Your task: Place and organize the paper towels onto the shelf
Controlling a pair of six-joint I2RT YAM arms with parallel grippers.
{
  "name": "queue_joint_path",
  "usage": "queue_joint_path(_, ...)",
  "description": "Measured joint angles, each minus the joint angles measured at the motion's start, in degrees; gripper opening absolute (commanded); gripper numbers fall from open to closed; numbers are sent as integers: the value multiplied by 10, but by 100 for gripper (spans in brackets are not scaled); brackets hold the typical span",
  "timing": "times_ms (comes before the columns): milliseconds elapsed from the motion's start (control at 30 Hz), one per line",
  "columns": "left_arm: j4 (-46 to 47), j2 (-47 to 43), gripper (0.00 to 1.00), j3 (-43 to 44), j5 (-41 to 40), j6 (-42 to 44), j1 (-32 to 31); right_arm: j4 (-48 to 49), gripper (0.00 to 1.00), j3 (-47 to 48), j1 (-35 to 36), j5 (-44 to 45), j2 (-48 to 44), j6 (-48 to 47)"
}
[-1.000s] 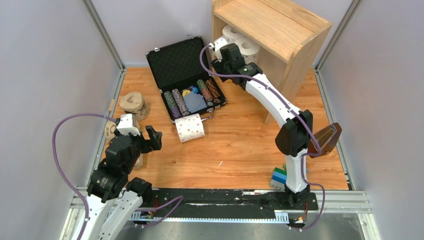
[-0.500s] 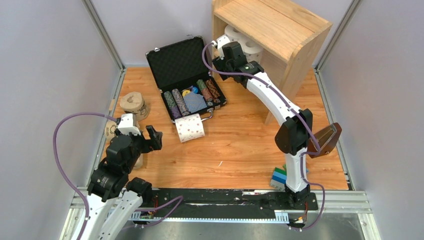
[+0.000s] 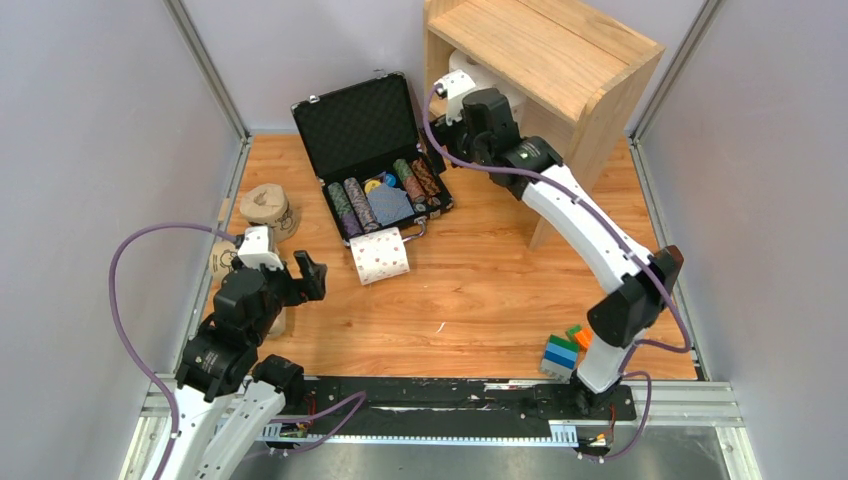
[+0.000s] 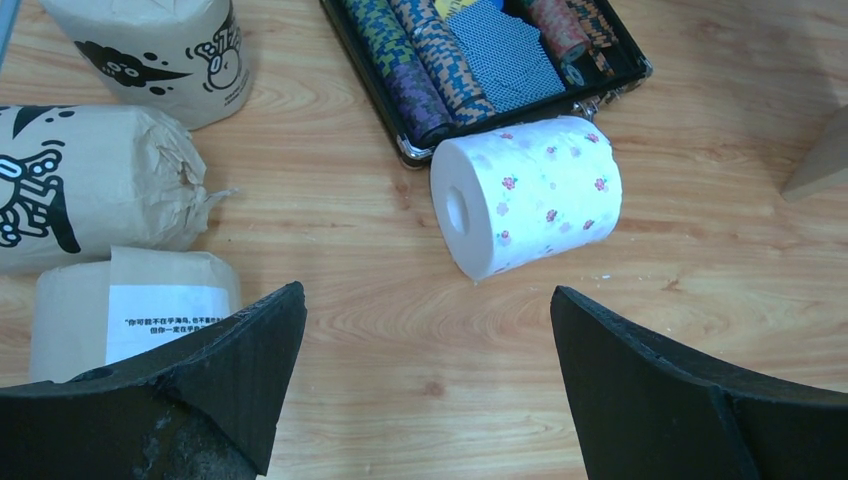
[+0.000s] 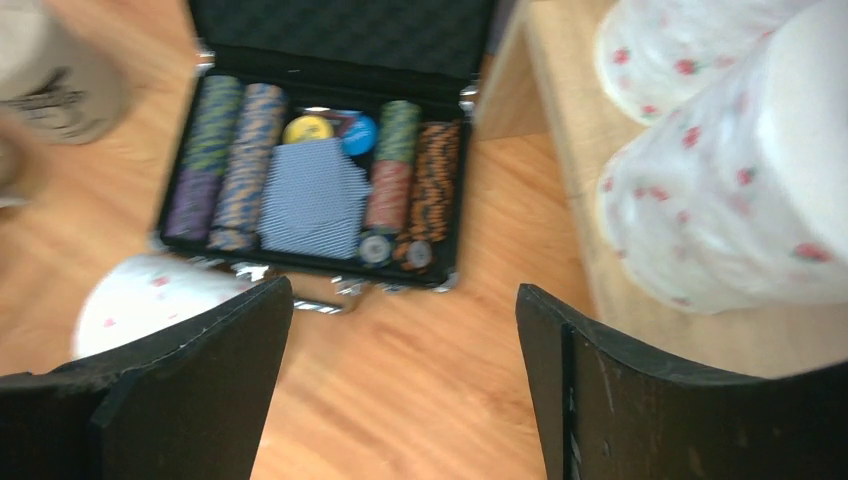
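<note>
Two dotted rolls point(image 5: 720, 200) sit inside the shelf point(image 3: 545, 45). A third dotted roll point(image 4: 527, 195) and three tan rolls point(image 4: 100, 190) wait on the worktop point(image 3: 480, 290). The left tool point(image 4: 428, 292) and right tool point(image 5: 402, 290) both stand apart, empty.

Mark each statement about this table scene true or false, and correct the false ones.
1. The black case lies open on the table. True.
2. The left gripper is closed on a roll. False: its jaws stand open with nothing between them.
3. A white dotted roll lies on its side in front of the case. True.
4. The three tan rolls are on the shelf. False: they are on the table, at its left side.
5. Two white rolls sit inside the shelf. True.
</note>
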Motion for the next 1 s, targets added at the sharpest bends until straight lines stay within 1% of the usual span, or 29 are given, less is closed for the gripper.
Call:
queue_joint_path(100, 0, 1, 100, 0, 4, 0, 0, 15, 87, -57, 9, -48, -55, 48)
queue_joint_path(200, 2, 4, 100, 0, 7, 0, 0, 50, 89, -130, 15, -102, -94, 100)
queue_joint_path(333, 4, 7, 100, -3, 13, 0, 0, 92, 90, -232, 16, -166, -115, 170)
queue_joint_path(500, 5, 12, 100, -3, 22, 0, 0, 140, 90, -325, 16, -235, -112, 250)
queue_joint_path(700, 5, 17, 100, -3, 29, 0, 0, 260, 90, -411, 18, -302, -101, 344)
queue_joint_path(867, 5, 19, 100, -3, 34, 0, 0, 346, 90, -446, 19, -329, -57, 399)
queue_joint_path(1000, 5, 20, 100, -3, 37, 1, 0, 394, 90, -465, 23, -341, -20, 428)
